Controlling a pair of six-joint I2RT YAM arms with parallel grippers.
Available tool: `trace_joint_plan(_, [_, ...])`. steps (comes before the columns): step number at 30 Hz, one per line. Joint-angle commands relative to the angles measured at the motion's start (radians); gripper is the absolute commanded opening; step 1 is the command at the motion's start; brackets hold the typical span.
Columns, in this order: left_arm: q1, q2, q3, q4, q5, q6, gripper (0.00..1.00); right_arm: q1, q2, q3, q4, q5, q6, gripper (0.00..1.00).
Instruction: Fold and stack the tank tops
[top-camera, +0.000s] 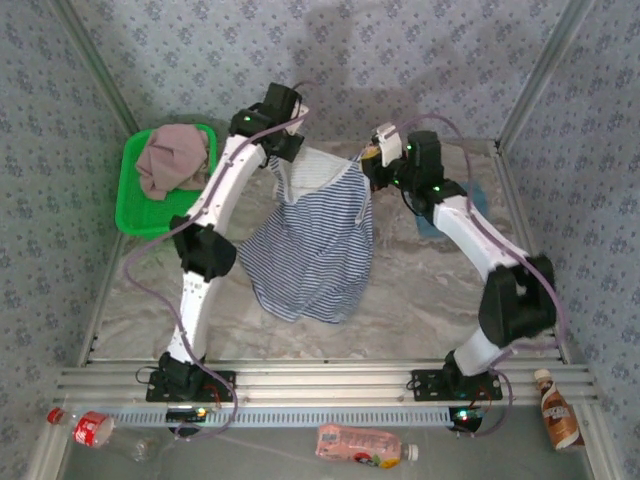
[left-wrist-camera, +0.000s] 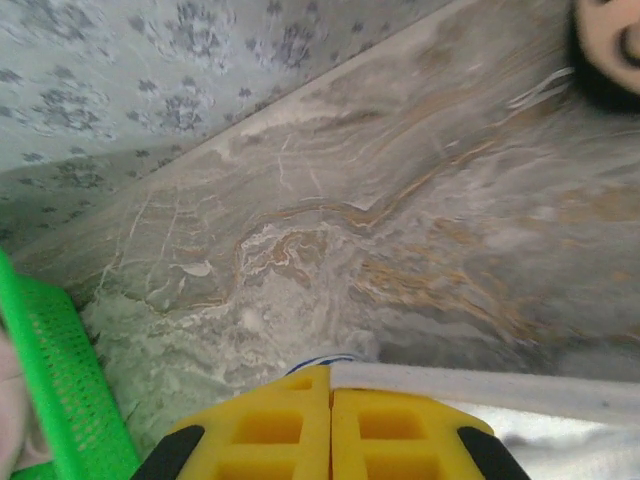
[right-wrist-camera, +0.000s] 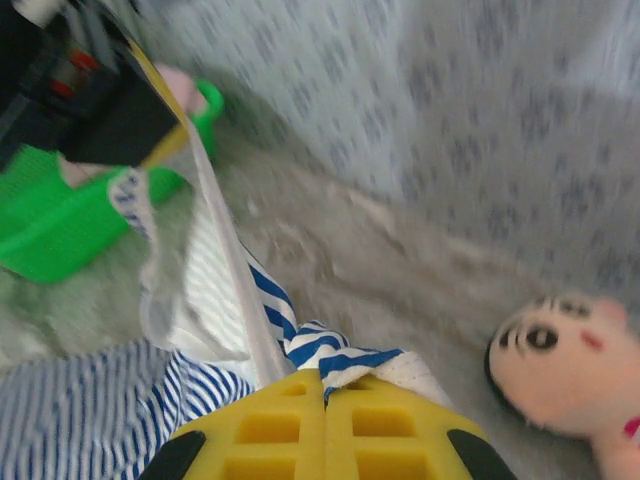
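Note:
The navy-and-white striped tank top (top-camera: 310, 250) hangs stretched between both grippers over the back of the table, its lower part resting on the tabletop. My left gripper (top-camera: 283, 152) is shut on one upper corner; in the left wrist view a bit of striped cloth (left-wrist-camera: 325, 362) and a white hem stick out of the closed left gripper (left-wrist-camera: 331, 375). My right gripper (top-camera: 372, 165) is shut on the other corner, where bunched striped cloth (right-wrist-camera: 340, 355) shows at the right gripper (right-wrist-camera: 325, 378). The mauve tank top (top-camera: 172, 160) lies crumpled in the green basket (top-camera: 135, 205). A teal-blue tank top (top-camera: 470, 200) lies partly hidden under the right arm.
A small pink doll (right-wrist-camera: 560, 360) lies on the table near the back wall, close to the right gripper. The green basket (left-wrist-camera: 60, 380) sits at the back left. Patterned cloth walls enclose the table. Three bottles (top-camera: 360, 445) lie on the near ledge in front of the arm bases.

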Motion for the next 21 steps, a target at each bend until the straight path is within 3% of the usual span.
trace_joint_plan(1, [0.025, 0.071, 0.083, 0.065, -0.128, -0.04, 0.16, -0.012, 0.087, 0.099, -0.003, 0.06, 0.067, 0.03])
trace_joint_plan(4, [0.026, 0.126, 0.109, 0.06, -0.119, -0.082, 0.39, -0.011, 0.158, 0.168, -0.103, 0.13, 0.085, 0.06])
trace_joint_plan(8, [0.017, 0.133, 0.144, -0.051, -0.054, -0.143, 0.56, -0.01, 0.15, 0.157, -0.165, 0.17, 0.093, 0.19])
trace_joint_plan(11, [0.015, 0.088, 0.132, -0.181, 0.007, -0.231, 0.59, -0.011, 0.123, 0.149, -0.257, 0.207, 0.092, 0.33])
trace_joint_plan(13, [0.007, 0.039, 0.078, -0.269, 0.038, -0.289, 0.6, -0.014, 0.088, 0.119, -0.31, 0.217, 0.097, 0.34])
trace_joint_plan(16, [-0.014, -0.112, -0.217, -0.276, 0.028, -0.341, 0.62, -0.041, 0.024, 0.071, -0.388, 0.237, 0.118, 0.43])
trace_joint_plan(21, [0.01, -0.417, -0.829, -0.089, 0.04, -0.485, 0.62, -0.041, -0.153, -0.072, -0.484, 0.15, 0.174, 0.51])
